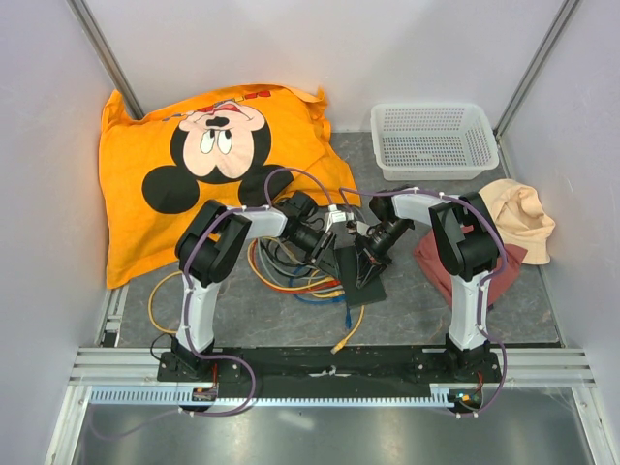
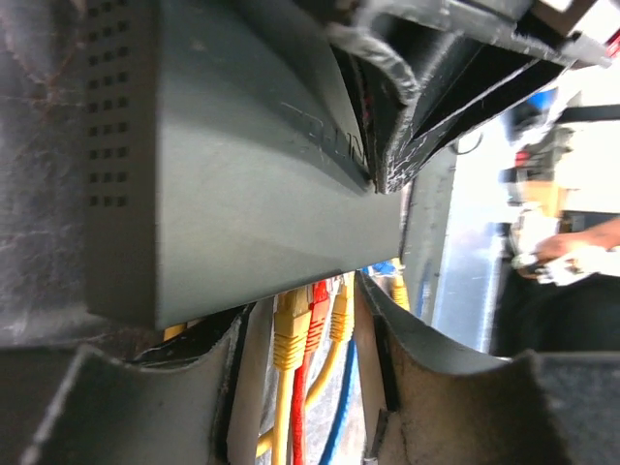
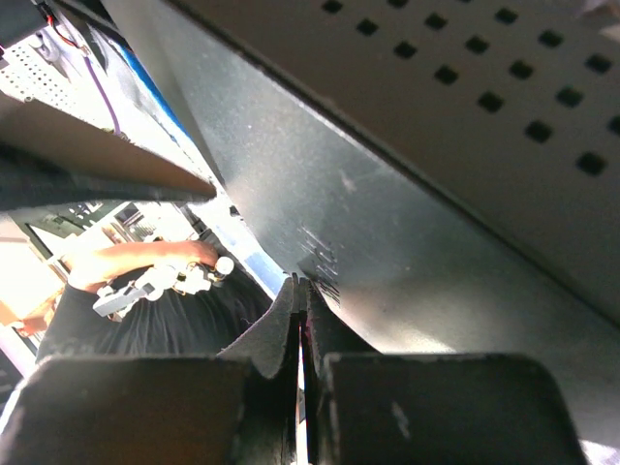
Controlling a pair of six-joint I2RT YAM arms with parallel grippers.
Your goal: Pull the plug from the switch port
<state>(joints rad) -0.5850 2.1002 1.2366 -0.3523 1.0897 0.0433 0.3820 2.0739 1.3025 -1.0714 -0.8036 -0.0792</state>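
1. Switch (image 1: 362, 273) at table (image 1: 242, 325) ctr, betw. both grippers.
2. L gripper (image 2: 298, 325): fingers apart, either side of yellow plug (image 2: 289, 337) & red plug (image 2: 318, 312) at switch edge.
3. R gripper (image 3: 298, 315): fingers together, tips on switch top face.

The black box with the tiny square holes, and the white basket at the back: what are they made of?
The switch looks like painted metal or hard plastic, I cannot tell which. It is matte black, with flat stiff faces, sharp edges and neat rows of punched holes. The basket looks like white moulded plastic, with a smooth rim and an even mesh.
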